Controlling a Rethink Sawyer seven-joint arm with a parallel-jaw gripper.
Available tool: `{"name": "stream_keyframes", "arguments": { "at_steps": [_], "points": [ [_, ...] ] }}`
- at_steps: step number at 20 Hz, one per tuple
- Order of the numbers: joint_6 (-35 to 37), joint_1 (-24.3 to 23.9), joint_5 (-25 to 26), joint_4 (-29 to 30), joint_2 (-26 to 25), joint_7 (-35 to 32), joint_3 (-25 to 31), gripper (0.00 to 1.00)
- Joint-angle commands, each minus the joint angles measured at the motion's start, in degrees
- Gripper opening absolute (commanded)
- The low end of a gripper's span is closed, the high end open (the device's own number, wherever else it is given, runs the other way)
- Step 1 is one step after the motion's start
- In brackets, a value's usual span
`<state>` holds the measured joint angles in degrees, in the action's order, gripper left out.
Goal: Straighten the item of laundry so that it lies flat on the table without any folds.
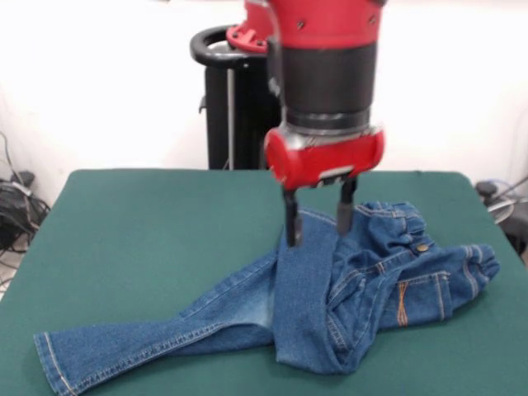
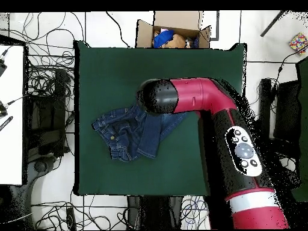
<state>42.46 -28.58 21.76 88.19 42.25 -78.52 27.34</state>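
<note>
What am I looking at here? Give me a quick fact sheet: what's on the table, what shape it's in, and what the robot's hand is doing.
item: jeans, small, blue denim, orange stitching
state: crumpled; one leg stretched out flat, the rest folded over itself
surface: green table
gripper: above the folded middle of the jeans, pointing down
fingers: two, black, apart, tips well above the cloth; no grip on it
background: cardboard box beyond the table's edge
job left: folds remain

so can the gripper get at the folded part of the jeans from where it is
Probably yes. The gripper hangs open right over the fold in the jeans, its fingertips well above the raised denim, and nothing stands between them on the table.
</note>
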Motion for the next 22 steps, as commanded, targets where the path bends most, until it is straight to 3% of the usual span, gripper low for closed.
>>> {"name": "stream_keyframes", "arguments": {
  "at_steps": [1, 13, 22],
  "points": [
    [0.63, 2.54, -2.58, 8.13, 3.95, -12.85, -4.00, 1.00],
    [-7.16, 3.36, -0.95, 9.24, -0.09, -13.60, -6.97, 1.00],
    [-9.69, 3.86, -1.39, 10.16, 0.10, -12.30, -9.18, 1.00]
  ]
}}
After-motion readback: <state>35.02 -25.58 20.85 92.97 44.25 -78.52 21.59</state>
